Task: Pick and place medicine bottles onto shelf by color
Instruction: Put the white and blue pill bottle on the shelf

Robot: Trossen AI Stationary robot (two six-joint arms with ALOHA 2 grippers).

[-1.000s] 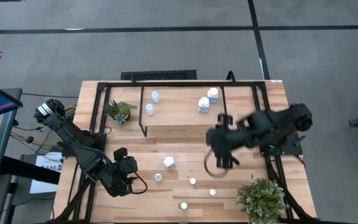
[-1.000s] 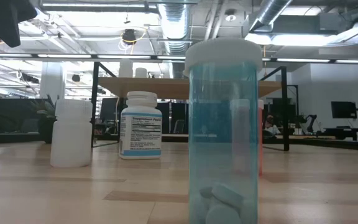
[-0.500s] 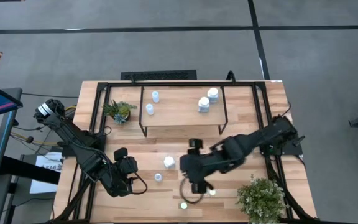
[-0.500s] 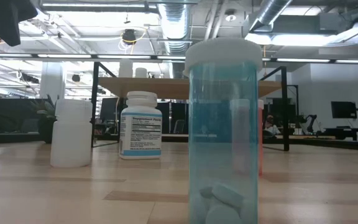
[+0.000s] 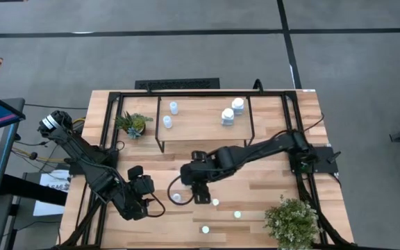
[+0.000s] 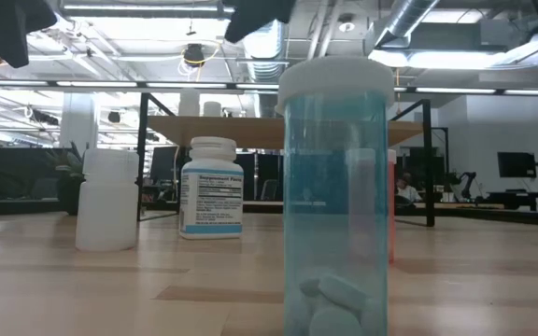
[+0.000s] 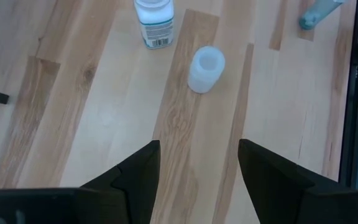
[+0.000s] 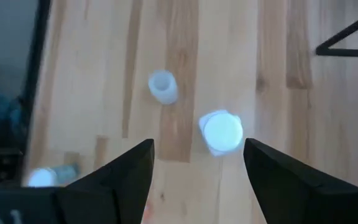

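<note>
Right jaws (image 8: 197, 165) spread above white bottle (image 8: 222, 132), left jaws (image 7: 197, 163) parted, idle

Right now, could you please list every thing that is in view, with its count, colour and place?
table: one, light wood planks.
shelf: one, light wood on black legs, far part of the table.
bottles on shelf: four, whitish from above; two at left, two at right.
bottles on table: five; four small, pale caps, near part; one white-capped bottle under the right gripper.
plants: two, green; one by the shelf's left end, one at the near right corner.
left gripper: open, empty, near left.
right gripper: open, above the white-capped bottle.
</note>
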